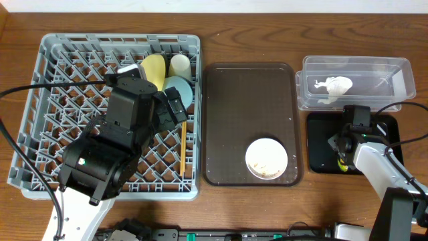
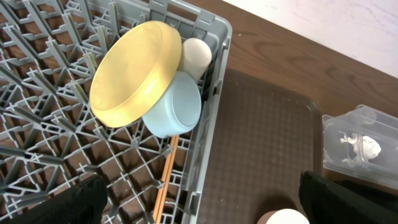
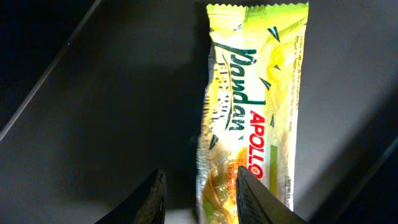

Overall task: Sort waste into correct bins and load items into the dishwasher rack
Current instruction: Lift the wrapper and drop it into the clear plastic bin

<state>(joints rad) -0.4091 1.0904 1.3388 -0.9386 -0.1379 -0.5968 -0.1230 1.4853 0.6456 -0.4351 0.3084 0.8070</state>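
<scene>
In the grey dishwasher rack (image 1: 53, 100) a yellow plate (image 2: 134, 71), a light blue bowl (image 2: 177, 109) and a white cup (image 2: 196, 55) lean together at the far right corner. The chopsticks (image 2: 165, 180) lie along the rack's right side. My left gripper (image 2: 202, 210) hangs wide open above the rack's right edge, holding nothing. A white bowl (image 1: 267, 158) with pale crumbs stands on the brown tray (image 1: 247, 94). The yellow-green wrapper (image 3: 255, 93) lies in the black tray (image 1: 321, 144). My right gripper (image 3: 202, 193) is open over the wrapper's near end, its left finger apart from it.
The clear tub (image 1: 401, 73) behind the black tray holds a crumpled white napkin (image 1: 332, 86). The left arm's body covers the rack's middle and front. Cables run off both sides of the table.
</scene>
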